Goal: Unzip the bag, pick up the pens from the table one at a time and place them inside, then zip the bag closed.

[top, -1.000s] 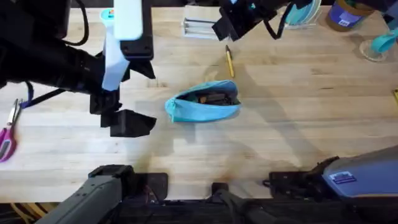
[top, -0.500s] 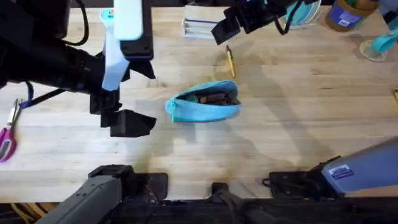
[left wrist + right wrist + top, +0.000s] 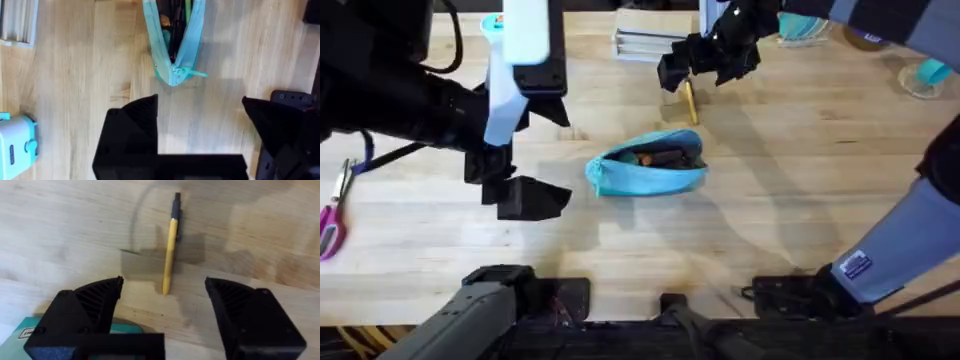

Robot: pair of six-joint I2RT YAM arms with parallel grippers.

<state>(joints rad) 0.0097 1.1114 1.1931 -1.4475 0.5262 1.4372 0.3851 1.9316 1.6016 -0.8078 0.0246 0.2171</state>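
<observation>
The turquoise bag [image 3: 648, 168] lies unzipped mid-table, with dark pens showing inside it [image 3: 175, 30]. A yellow pen [image 3: 689, 102] with a black end lies on the table [image 3: 800, 180] just beyond the bag. My right gripper [image 3: 688, 72] hovers open over the pen's far end. In the right wrist view the pen [image 3: 170, 250] points straight away from the gap of that gripper [image 3: 164, 287], untouched. My left gripper [image 3: 515, 185] hangs open to the left of the bag, holding nothing. The bag's zipper-tab end [image 3: 180, 75] lies just ahead of the left gripper [image 3: 199, 100].
Pink-handled scissors [image 3: 332, 215] lie at the left edge. A turquoise toaster-like toy [image 3: 17, 142] stands at the back left, and a clear box [image 3: 640, 42] at the back centre. Teal objects [image 3: 932, 72] sit at the back right.
The right gripper has come down and toward the bag, from the back edge to just over the yellow pen. The left arm and the bag have not moved.
</observation>
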